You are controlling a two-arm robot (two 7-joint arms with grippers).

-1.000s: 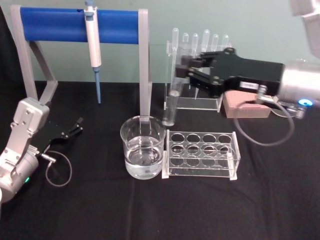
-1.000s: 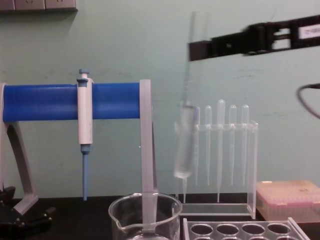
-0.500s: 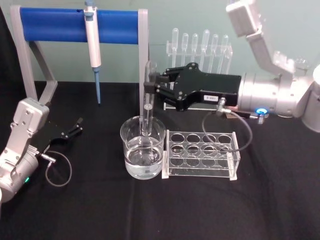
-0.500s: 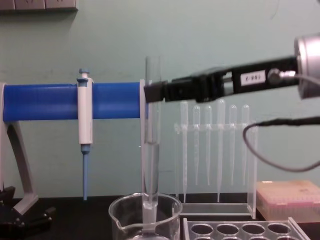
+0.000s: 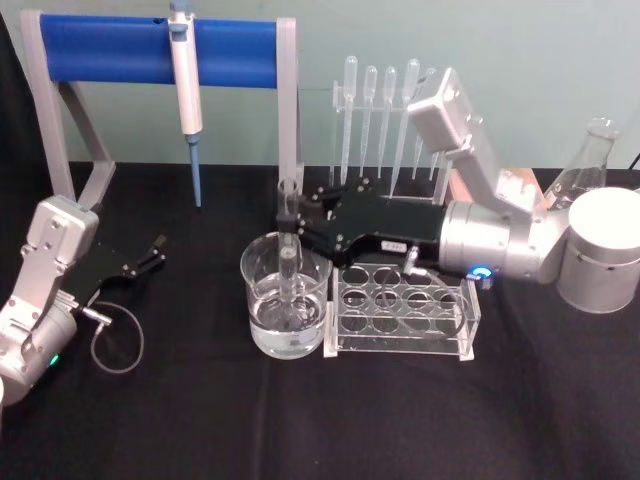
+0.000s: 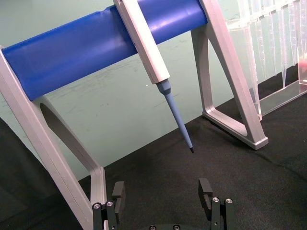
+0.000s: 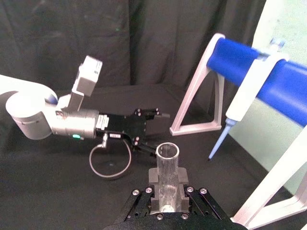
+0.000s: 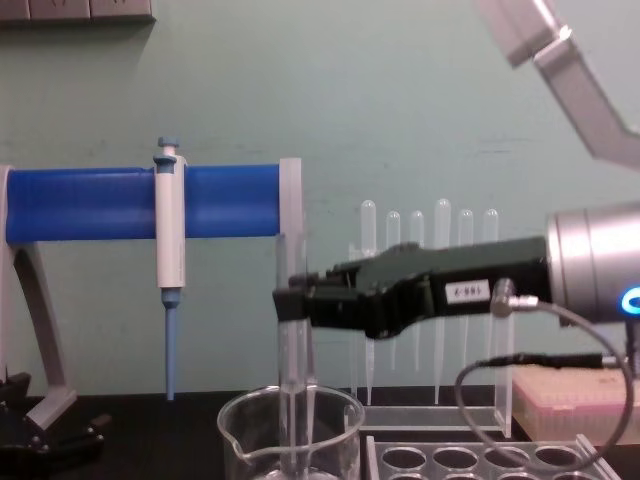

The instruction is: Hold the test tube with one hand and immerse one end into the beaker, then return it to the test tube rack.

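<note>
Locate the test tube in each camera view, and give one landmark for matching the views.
Head view: test tube at centre, upright in the beaker, held by the right gripper.
Chest view: test tube lower centre, dipping into the beaker.
Right wrist view: test tube clamped in the right gripper, open rim nearest.
Left wrist view: left gripper, parked, faces the blue bar.
Shared landmark: blue bar.

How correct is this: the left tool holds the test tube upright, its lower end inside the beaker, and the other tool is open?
One point is wrong: the right tool, not the left, holds the test tube, as the head view shows. It is upright, its lower end inside the beaker, and the left tool is open.
</note>
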